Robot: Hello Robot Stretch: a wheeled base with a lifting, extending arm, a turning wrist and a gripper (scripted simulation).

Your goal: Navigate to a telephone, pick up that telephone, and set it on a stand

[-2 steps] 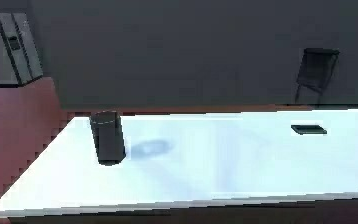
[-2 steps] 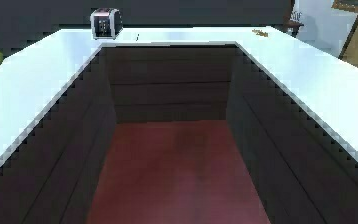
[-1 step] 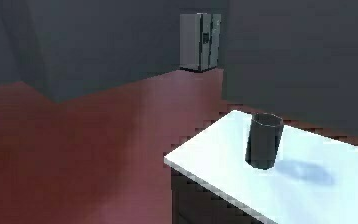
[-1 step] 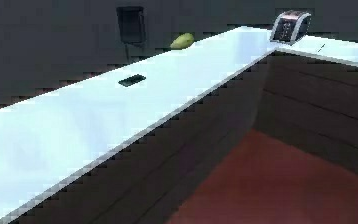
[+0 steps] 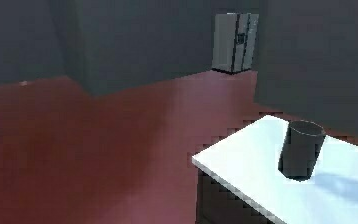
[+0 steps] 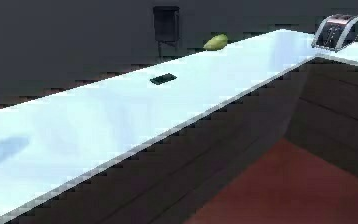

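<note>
One toaster [image 6: 334, 32] is sitting at the arm side view's top right corner, Sam, at the right-hand end of the long white counter [image 6: 137, 120]. I'm reading it as a dark body with a silvery edge, its face tilted up.

Are you seeing anything that could be a phone?

I'm looking at a small flat dark slab [image 6: 163, 78] lying further left on the same counter, well apart from the toaster, and I'm taking it for the telephone. Between the two, a yellow-green lump [image 6: 217, 42] is resting near the counter's far edge, and a dark chair-like shape [image 6: 166, 22] is standing behind it.

Which way is the telephone lying from the arm's reach?

I'm judging it's lying slightly to the left of the line the arm extends along, and well out across the counter top. So I'm thinking the next move turns on rolling the base along the counter until the telephone is sitting just right of that view's middle, and only then reaching out.

And the gripper?

I'm not able to tell its state, so I'm assuming nothing.

What's lying ahead?

In the forward view a dark cup [image 5: 303, 148] is standing on a white counter corner [image 5: 237, 165], with red floor [image 5: 107, 130] and a grey fridge [image 5: 235, 42] beyond.
</note>
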